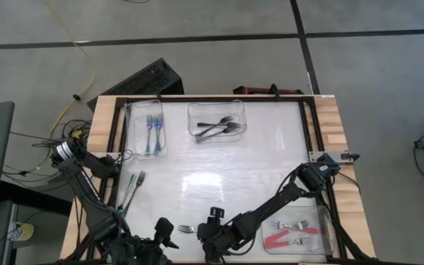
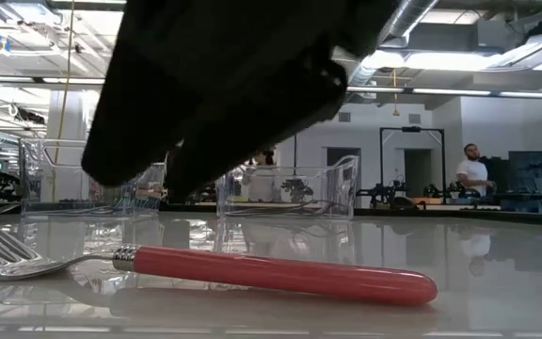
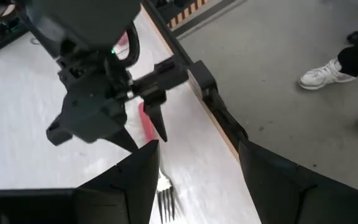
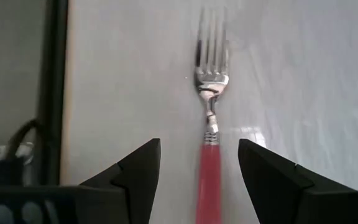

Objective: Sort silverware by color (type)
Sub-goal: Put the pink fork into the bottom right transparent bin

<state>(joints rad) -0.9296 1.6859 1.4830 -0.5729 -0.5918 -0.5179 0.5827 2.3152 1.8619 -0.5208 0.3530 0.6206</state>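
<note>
The right gripper (image 4: 199, 177) is positioned low over the near edge of the worktop (image 1: 227, 169), close to the middle of that edge, with its jaws spread and nothing pinched between them. A red-handled fork (image 4: 211, 118) lies flat on the worktop directly under this gripper; the handle runs between the two open fingers (image 4: 135, 171) without visible contact, and the tines point away from the wrist. In the low view the same fork (image 2: 252, 271) rests on the glossy surface with the dark bulk of the right arm overhead. The left gripper (image 3: 194, 180) is stationed at the near edge just beside the right gripper, toward the near left corner; its jaws are also spread and hold nothing, and the fork tines (image 3: 165, 202) show between its fingers. Two blue-handled forks (image 1: 153, 132) lie in a clear tub (image 1: 129, 132) at the far left corner. Several black-handled forks (image 1: 218, 126) lie in a second clear tub (image 1: 193, 110) at the middle of the far edge. Further red-handled forks (image 1: 291, 232) lie in a third tub (image 1: 325, 221) at the near right corner. Two loose forks (image 1: 129, 190), one with a green handle and one with a dark handle, lie on the worktop along the left edge, outside any tub. A person (image 2: 469, 169) is visible in the room beyond the far edge.
</note>
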